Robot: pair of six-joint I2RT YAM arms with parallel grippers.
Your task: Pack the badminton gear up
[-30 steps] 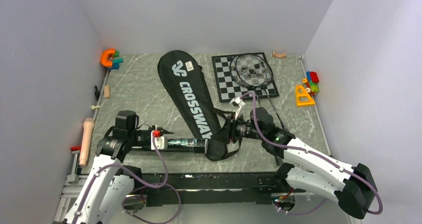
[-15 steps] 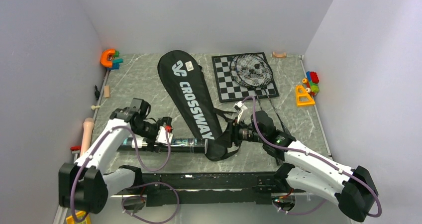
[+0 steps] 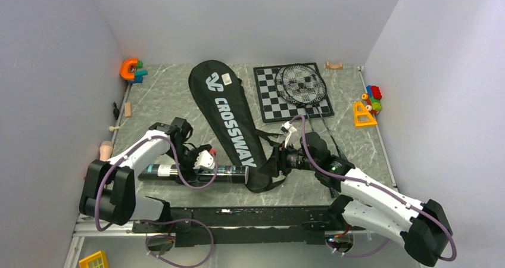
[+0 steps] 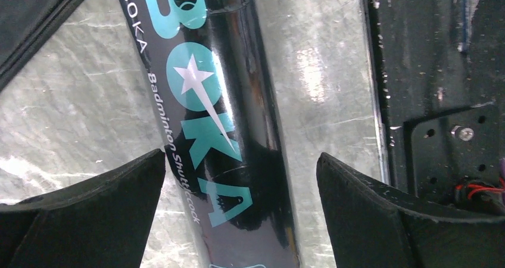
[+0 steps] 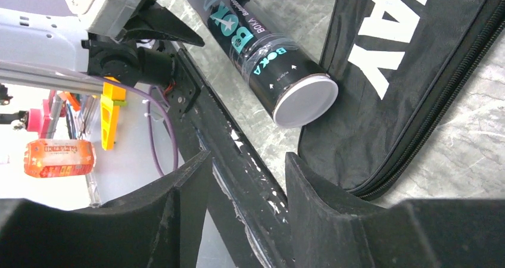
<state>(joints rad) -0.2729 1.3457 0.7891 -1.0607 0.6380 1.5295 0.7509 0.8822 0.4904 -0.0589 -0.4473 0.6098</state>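
Above the shuttlecock tube (image 4: 226, 131), left end effector (image 4: 241, 158) wide apart astride it; right end effector (image 5: 249, 158) partly apart, empty.

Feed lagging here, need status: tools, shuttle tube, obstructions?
Left tool open, straddling shuttlecock tube, no grip. Right tool open, empty, by bag. Tube flat, lid end beside bag, nothing across it.

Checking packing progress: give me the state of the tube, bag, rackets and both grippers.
Tube: lying down, lid on, ungripped.
Bag: lying flat, near end looks zipped.
Rackets: outside bag, heads on chessboard.
Left gripper: open, straddling tube.
Right gripper: open, empty.
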